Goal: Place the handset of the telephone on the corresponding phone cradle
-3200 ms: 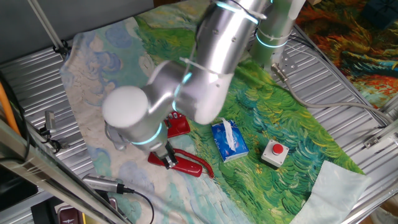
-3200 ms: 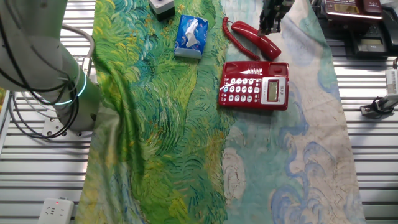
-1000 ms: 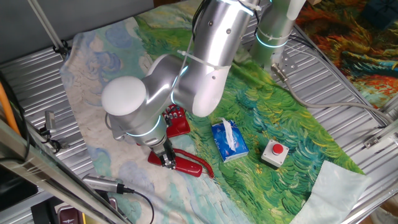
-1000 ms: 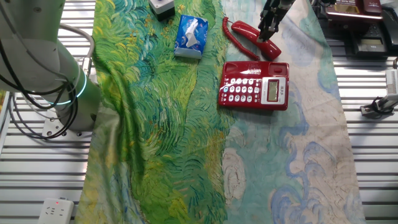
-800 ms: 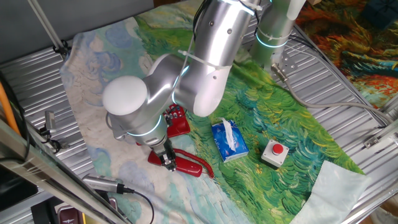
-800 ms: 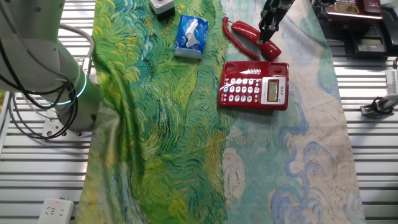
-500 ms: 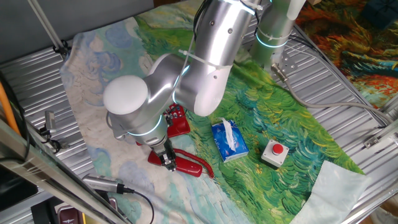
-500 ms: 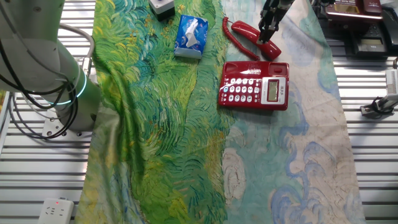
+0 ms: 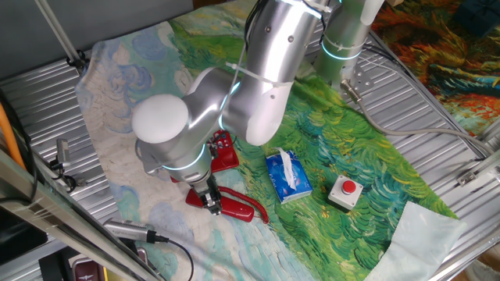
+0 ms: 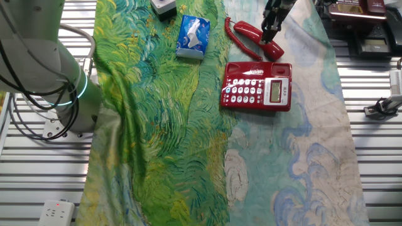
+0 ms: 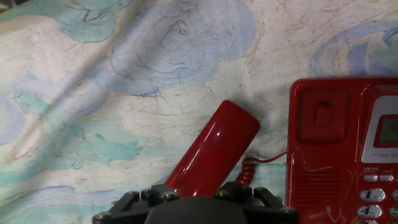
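The handset (image 10: 259, 35) is lying on the painted cloth (image 10: 157, 125) covering the bench, just beside the telephone (image 10: 257, 86) and not on it. The end effector (image 10: 271, 36) is sitting down over the handset's middle; whether its fingers are clenching I cannot tell. The phone cradle (image 11: 323, 137) is standing empty, so lifting, carrying and seating are all remaining.

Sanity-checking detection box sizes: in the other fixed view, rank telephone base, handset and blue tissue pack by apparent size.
1. telephone base, clearly largest.
2-3. handset and blue tissue pack look similar; the gripper covers part of the handset, so no ranking.
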Robot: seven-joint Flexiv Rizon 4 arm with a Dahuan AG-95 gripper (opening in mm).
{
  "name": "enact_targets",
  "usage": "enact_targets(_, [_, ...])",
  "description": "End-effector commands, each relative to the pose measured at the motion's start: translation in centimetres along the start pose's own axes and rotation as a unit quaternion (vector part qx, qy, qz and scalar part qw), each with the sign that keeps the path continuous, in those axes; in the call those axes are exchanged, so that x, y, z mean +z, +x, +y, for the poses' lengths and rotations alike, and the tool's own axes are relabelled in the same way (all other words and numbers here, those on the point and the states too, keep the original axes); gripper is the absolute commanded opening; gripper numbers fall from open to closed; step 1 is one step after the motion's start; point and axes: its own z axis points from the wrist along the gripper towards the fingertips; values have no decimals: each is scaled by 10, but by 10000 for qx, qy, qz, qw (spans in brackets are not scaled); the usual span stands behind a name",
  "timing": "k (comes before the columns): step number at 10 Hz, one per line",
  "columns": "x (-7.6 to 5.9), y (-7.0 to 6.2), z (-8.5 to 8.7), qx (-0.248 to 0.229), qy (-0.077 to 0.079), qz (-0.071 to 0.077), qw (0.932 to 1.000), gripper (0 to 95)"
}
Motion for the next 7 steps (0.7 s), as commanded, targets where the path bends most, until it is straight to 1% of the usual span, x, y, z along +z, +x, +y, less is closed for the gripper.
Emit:
enact_targets(1, [0, 0, 0, 1, -11, -62, 10000, 570])
enact_targets(2, [0, 0, 0, -2, -13, -77, 10000, 570])
enact_targets(3, [1, 1, -1, -7, -26, -131, 9999, 570])
enact_targets(4, [1, 1, -1, -7, -30, -141, 9999, 570])
enact_targets(6, [6, 1, -2, 3, -36, -166, 9999, 570])
enact_targets(7, [10, 0, -3, 8, -48, -202, 9998, 570])
